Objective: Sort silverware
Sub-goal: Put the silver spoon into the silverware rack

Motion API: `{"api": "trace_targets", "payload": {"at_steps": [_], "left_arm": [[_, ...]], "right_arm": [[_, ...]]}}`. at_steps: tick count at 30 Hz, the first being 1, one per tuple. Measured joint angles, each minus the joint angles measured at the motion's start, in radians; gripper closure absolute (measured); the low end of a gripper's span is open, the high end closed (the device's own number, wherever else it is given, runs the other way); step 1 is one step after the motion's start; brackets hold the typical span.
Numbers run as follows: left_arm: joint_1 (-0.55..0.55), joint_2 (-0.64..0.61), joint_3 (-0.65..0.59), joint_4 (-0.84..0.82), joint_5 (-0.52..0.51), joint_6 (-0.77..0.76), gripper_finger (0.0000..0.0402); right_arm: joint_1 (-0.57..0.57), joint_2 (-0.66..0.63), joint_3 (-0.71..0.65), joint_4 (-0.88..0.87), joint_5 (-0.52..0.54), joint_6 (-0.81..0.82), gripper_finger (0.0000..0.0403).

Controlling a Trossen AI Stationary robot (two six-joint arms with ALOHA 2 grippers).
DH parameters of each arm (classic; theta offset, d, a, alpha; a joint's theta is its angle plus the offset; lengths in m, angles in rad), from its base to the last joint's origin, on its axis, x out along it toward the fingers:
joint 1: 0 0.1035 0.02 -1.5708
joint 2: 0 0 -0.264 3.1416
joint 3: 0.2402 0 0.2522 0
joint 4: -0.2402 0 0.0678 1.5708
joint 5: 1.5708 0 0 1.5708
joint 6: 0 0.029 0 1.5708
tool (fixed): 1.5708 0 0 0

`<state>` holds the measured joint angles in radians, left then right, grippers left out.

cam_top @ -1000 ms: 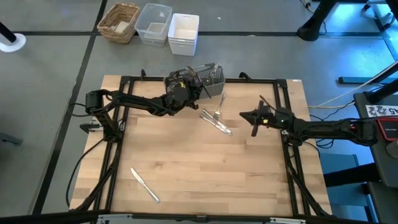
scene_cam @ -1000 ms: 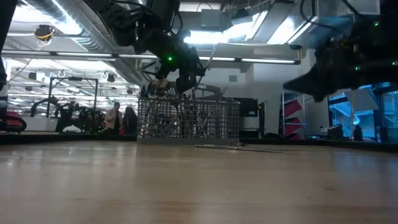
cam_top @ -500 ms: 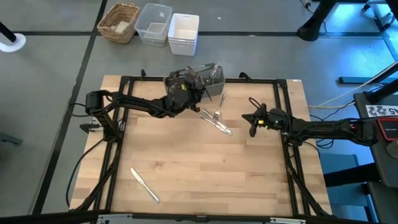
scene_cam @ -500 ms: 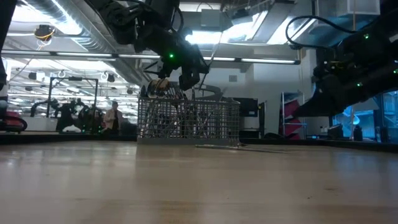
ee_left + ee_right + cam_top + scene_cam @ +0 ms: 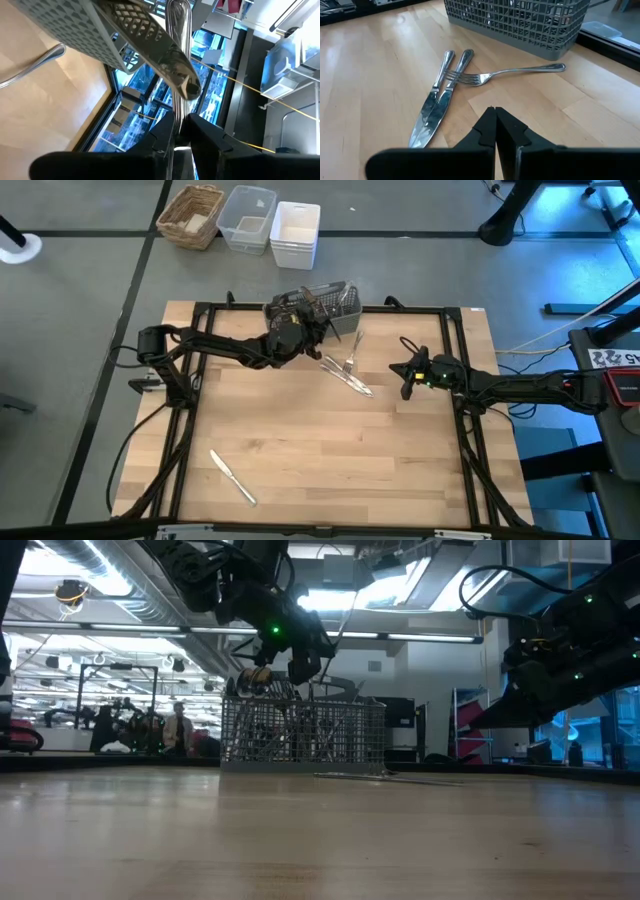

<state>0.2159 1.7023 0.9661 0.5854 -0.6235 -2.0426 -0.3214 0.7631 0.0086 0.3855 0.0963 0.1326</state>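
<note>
Since a second ago: right gripper (image 5: 404, 377) swung in lower and closer toward the loose silverware, then settled; left arm unchanged.

Silverware on the table (image 5: 330, 460): two knives (image 5: 437, 102) side by side with a fork (image 5: 507, 74) lying across their handles, just in front of grey mesh caddy (image 5: 517, 19). Seen clearly only from right wrist view; from above, a small bright cluster (image 5: 347, 373). One more knife (image 5: 232, 477) well apart, near front left corner, visible in high view alone.

Left gripper (image 5: 300, 318) over caddy, clamped on a utensil handle (image 5: 181, 55) standing up against the caddy's mesh; grip confirmed only by left wrist view. Low view: same gripper (image 5: 300, 665) above caddy rim.

Right gripper fingers pressed together, empty, hovering beside the cluster.
</note>
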Motion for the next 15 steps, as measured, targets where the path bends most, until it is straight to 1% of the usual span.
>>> {"api": "trace_targets", "payload": {"at_steps": [10, 15], "left_arm": [[-0.001, 0.000, 0.000, 0.002, 0.014, -0.024, 0.0357], [0.009, 0.000, 0.000, 0.000, 0.060, -0.136, 0.0357]], "right_arm": [[0.000, 0.000, 0.000, 0.000, -0.001, 0.000, 0.0397], [0.000, 0.000, 0.000, 0.000, -0.001, 0.000, 0.0397]]}}
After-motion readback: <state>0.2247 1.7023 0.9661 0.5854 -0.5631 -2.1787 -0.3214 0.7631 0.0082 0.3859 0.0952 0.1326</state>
